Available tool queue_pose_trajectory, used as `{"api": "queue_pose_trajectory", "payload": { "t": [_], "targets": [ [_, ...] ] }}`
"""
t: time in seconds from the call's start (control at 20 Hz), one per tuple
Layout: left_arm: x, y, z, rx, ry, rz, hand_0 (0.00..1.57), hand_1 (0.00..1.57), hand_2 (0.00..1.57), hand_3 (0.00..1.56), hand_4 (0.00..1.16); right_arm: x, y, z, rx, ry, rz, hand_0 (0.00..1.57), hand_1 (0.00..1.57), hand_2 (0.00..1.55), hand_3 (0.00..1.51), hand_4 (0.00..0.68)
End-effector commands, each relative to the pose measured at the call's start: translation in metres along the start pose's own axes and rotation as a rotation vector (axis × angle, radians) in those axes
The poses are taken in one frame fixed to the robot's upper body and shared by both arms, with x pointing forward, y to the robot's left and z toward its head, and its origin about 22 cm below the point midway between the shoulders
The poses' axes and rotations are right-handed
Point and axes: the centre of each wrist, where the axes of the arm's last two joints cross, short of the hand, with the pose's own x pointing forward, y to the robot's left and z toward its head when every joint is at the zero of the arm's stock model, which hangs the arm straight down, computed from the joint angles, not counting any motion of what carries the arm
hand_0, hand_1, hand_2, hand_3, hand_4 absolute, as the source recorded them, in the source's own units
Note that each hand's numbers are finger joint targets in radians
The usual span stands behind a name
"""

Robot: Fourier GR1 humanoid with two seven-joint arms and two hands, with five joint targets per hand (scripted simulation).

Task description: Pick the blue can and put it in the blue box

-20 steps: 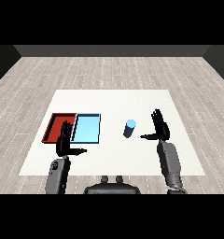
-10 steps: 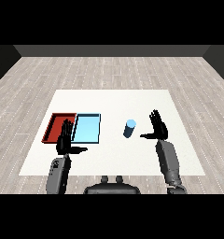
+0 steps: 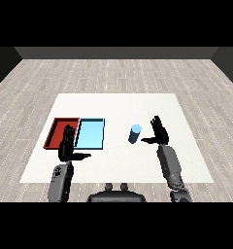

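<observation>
The blue can [image 3: 134, 134] stands upright on the white table [image 3: 117, 108], a little right of the middle, with bare table all around it. Just to its right is the right hand [image 3: 158, 132], raised with its fingers straight and spread upward and its thumb reaching out toward the can; the thumb tip comes near the can's lower side, but from this angle it seems to stop short of touching, and nothing is held. The grey right forearm [image 3: 170, 167] runs down from that hand toward the lower right. To the left of the can, with a strip of table between them, lies the blue tray [image 3: 91, 134], a shallow light blue rectangle with a darker rim. The red tray [image 3: 59, 131] lies right beside it on its left, the two long sides next to each other. The left hand [image 3: 68, 146] is held up in front of the near end of the two trays, about where they meet, its fingers straight and together, pointing up, its thumb stuck out to the right; it holds nothing. The left forearm [image 3: 59, 181] comes up under it from the lower left
</observation>
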Motion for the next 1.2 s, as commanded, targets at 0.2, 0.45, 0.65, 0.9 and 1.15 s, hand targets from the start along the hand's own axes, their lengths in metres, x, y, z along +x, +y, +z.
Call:
{"api": "queue_pose_trajectory", "payload": {
  "t": [0.2,0.45,0.65,0.9,1.15],
  "targets": [
    [0.002,-0.013,0.015,0.009,-0.007,0.039,0.0,0.0,0.0,0.0,0.0,-0.024,0.014,-0.007,-0.01,0.03,-0.012,0.0,0.0,0.0,0.0,0.0],
    [0.0,0.014,0.001,0.006,-0.011,0.021,0.0,0.0,0.0,0.0,0.0,-0.017,0.015,0.008,-0.009,0.068,-0.03,0.0,0.0,0.0,0.0,0.0],
    [0.0,0.007,-0.016,0.005,-0.012,-0.018,0.0,0.0,0.0,0.0,0.0,-0.037,0.027,-0.002,0.012,0.063,-0.05,0.0,0.0,0.0,0.0,0.0],
    [0.012,-0.001,0.0,0.005,-0.008,0.012,0.0,0.0,0.0,0.0,0.0,-0.038,0.046,0.0,0.012,0.082,-0.052,0.0,0.0,0.0,0.0,0.0],
    [0.016,-0.004,0.002,0.001,-0.011,0.016,0.0,0.0,0.0,0.0,0.0,-0.046,0.034,-0.017,0.034,0.111,-0.062,0.0,0.0,0.0,0.0,0.0]
  ]
}}
